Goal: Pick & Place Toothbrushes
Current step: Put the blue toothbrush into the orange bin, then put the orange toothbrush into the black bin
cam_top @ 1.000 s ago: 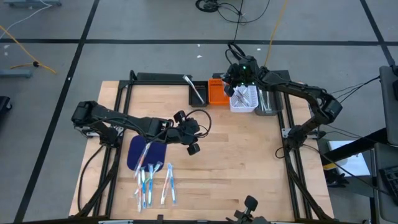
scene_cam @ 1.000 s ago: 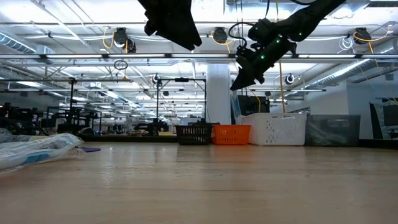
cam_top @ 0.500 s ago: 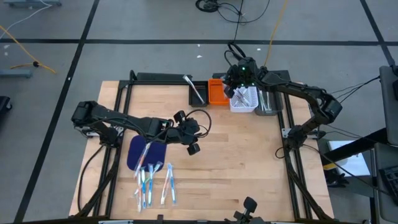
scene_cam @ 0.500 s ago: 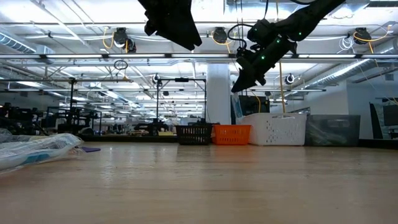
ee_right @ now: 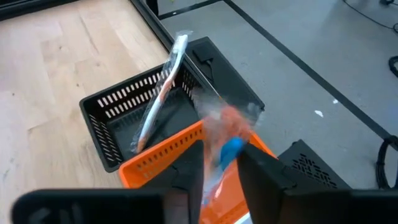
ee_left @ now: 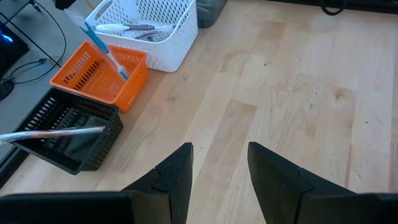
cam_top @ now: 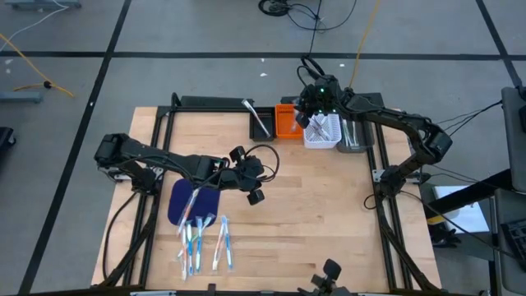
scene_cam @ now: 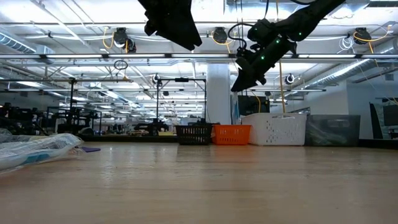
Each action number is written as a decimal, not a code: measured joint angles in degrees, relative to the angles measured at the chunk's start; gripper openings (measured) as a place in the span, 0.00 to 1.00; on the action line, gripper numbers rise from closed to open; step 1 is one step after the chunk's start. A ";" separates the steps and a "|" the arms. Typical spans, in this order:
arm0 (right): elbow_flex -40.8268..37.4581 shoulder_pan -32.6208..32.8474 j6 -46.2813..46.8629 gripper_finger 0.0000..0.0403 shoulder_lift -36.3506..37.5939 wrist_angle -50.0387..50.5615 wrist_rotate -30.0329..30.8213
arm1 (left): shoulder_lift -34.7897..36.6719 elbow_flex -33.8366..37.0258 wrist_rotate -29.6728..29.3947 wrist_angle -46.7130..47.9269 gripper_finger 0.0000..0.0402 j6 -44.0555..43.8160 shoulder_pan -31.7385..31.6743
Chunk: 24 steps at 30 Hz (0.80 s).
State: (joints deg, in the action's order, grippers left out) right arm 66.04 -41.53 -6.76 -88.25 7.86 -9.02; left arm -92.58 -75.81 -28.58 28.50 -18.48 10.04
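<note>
Several toothbrushes lie on and beside a dark blue mat near the table's front left. My left gripper hangs open over the table's middle, with nothing between its fingers. My right gripper hovers above the orange bin at the far edge, fingers apart. A blue and orange toothbrush shows blurred between those fingers. In the left wrist view this toothbrush slants, with its lower end inside the orange bin. My right gripper's fingers stand on either side of the blurred toothbrush's upper part, pointing slantwise down from above the orange bin. I cannot tell whether either finger touches it.
A black bin left of the orange one holds one toothbrush leaning on its rim. A white bin with toothbrushes and a grey bin stand to the right. Bare wood lies between the bins and the mat.
</note>
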 joint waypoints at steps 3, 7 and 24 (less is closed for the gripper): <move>0.00 -0.01 -0.04 0.28 0.00 -0.03 0.12 | 0.00 0.00 0.00 -0.01 0.38 0.00 0.00; -0.02 -0.01 -0.55 0.33 0.00 -0.30 0.07 | 0.00 0.00 0.00 0.01 0.38 0.04 0.00; -0.11 -0.01 -0.56 0.38 -2.85 -6.08 0.01 | 0.00 0.02 0.00 0.03 0.38 0.03 0.00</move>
State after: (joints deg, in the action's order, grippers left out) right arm 65.93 -41.54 -7.33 -91.10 1.77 -9.01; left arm -92.58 -75.79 -28.58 28.53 -18.45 10.04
